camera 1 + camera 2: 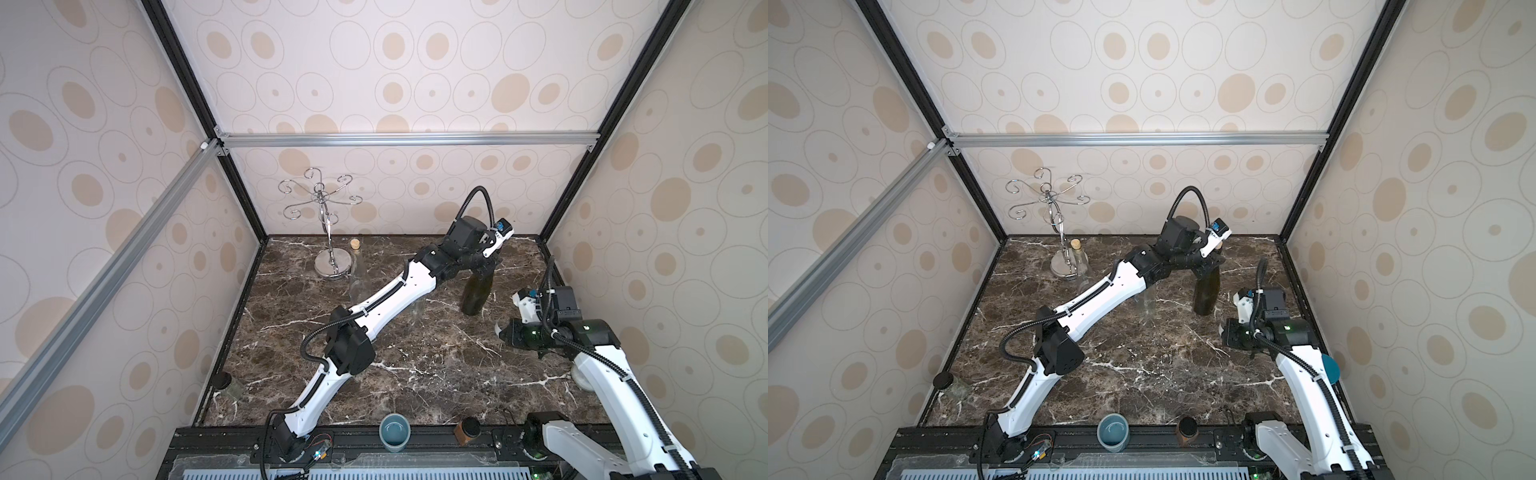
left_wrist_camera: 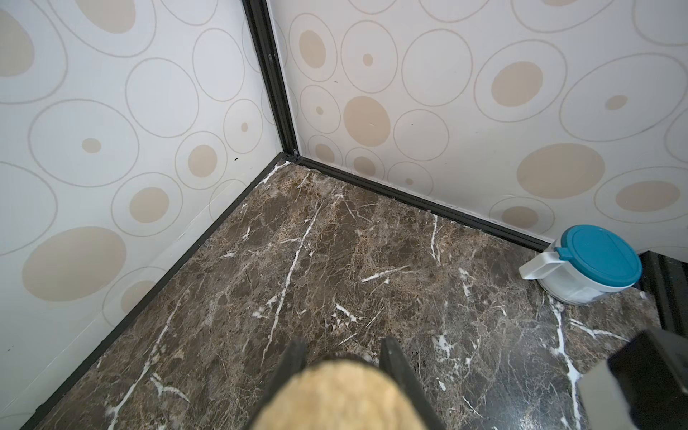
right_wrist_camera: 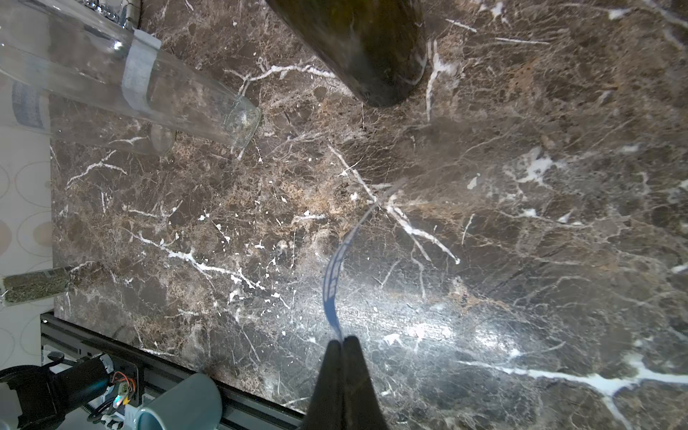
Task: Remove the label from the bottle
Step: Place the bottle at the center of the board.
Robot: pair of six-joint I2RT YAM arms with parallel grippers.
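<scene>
Left fingers (image 2: 292, 359): nearly closed, clamped around the corked neck of the bottle (image 1: 477, 293).
Right fingers (image 3: 333, 372): pressed together, pinching one end of the label (image 3: 332, 283).
Bottle: upright on the table (image 1: 415, 374), apart from the label.

one dark bottle (image 1: 477, 293), two clear bottles (image 3: 178, 93), one cup (image 1: 395, 432), one rack (image 1: 330, 266), one label (image 3: 333, 283)

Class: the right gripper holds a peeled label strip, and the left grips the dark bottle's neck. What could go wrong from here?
1. The label is pinched in the shut right gripper; it may cling there on release.
2. The left gripper clamps the dark bottle high up, so an uneven release could tip it.
3. A clear bottle stands right beside the left arm and could be knocked as the arm withdraws.
</scene>
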